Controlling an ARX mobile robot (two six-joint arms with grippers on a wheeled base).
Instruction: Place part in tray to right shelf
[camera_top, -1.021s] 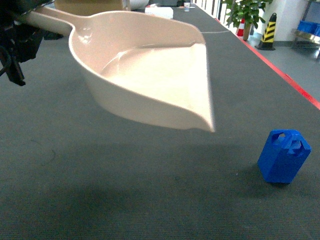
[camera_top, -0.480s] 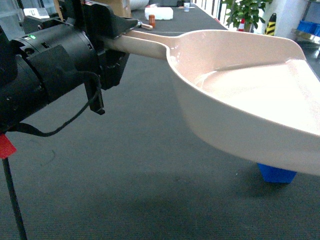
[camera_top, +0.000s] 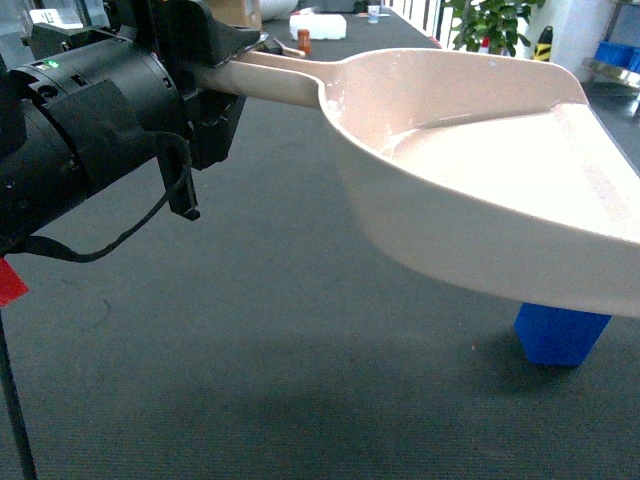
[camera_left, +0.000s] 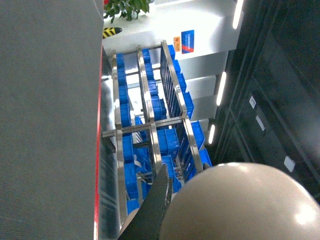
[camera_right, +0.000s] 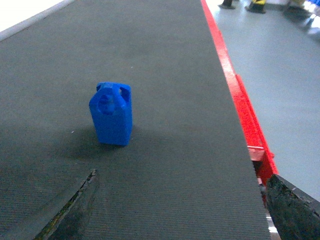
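Note:
The tray (camera_top: 480, 170), a big pale beige-pink scoop, hangs above the dark table mat. My left gripper (camera_top: 215, 80) is shut on its long handle (camera_top: 270, 82) at the upper left. In the left wrist view one dark finger (camera_left: 157, 205) presses against the rounded beige plastic (camera_left: 240, 205). The part (camera_top: 560, 335), a small bright-blue block, stands on the mat under the tray's front edge, with only its base showing there. The right wrist view shows the whole part (camera_right: 112, 114) upright, ahead of my open, empty right gripper (camera_right: 182, 210). The right shelf shows plainly in the left wrist view.
A red strip (camera_right: 240, 100) marks the table's right edge, with grey floor beyond. A steel rack with blue crates (camera_left: 150, 125) stands past that edge in the left wrist view. A white box (camera_top: 318, 25) and a potted plant (camera_top: 490, 25) are at the far end.
The left arm has swung the tray to the right until it covers the top of the part. Over the last half second it has lifted slightly. The part has stayed put.

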